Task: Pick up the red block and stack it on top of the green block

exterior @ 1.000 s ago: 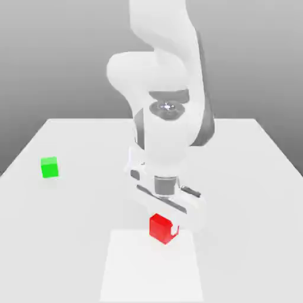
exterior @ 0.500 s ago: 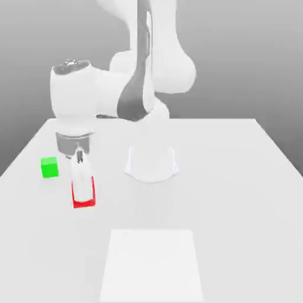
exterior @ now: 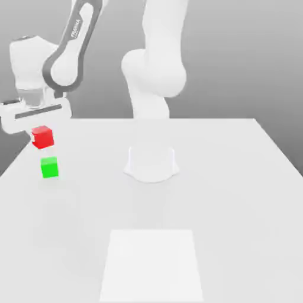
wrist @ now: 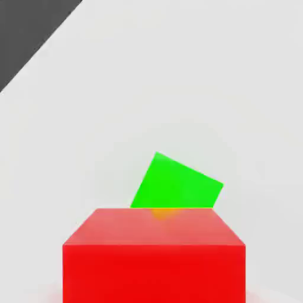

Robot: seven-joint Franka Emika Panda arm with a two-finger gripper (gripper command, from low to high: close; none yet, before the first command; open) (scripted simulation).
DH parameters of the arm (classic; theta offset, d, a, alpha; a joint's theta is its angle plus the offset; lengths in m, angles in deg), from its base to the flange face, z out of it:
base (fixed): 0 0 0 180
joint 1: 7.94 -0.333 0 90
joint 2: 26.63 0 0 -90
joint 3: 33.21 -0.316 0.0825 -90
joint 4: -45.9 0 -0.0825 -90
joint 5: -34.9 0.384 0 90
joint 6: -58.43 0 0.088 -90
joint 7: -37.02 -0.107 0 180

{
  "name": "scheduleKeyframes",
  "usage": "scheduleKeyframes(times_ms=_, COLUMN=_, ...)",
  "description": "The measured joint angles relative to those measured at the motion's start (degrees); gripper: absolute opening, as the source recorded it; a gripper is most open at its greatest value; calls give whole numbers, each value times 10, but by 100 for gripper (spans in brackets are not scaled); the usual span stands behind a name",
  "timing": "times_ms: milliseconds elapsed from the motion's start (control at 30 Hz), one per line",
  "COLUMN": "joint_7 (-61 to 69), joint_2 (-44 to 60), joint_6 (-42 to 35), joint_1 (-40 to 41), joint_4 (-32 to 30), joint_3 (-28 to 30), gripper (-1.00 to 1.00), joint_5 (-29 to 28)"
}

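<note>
Gripper clamped on red block, held in the air just above green block; green sits on white table, not touching red.

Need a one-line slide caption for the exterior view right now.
Gripper shut on the red block, holding it in the air just above the green block on the white table.

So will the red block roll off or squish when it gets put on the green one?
Probably not. The red block is a flat-faced cube, so it should sit, not roll. It keeps its square shape in the gripper, so it seems stiff. Its faces look glossy, so it might slide on the green block if set off-centre.
</note>
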Motion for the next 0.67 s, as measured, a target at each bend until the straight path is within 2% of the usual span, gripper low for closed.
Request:
scheduleKeyframes(times_ms=433, joint_7=116, joint_2=97, joint_6=65, joint_1=-78, joint_4=0, joint_3=34, gripper=-100, joint_5=171)
scheduleKeyframes(times_ms=667, joint_7=161, joint_2=138, joint_6=96, joint_1=-97, joint_4=3, joint_3=33, gripper=-100, joint_5=236)
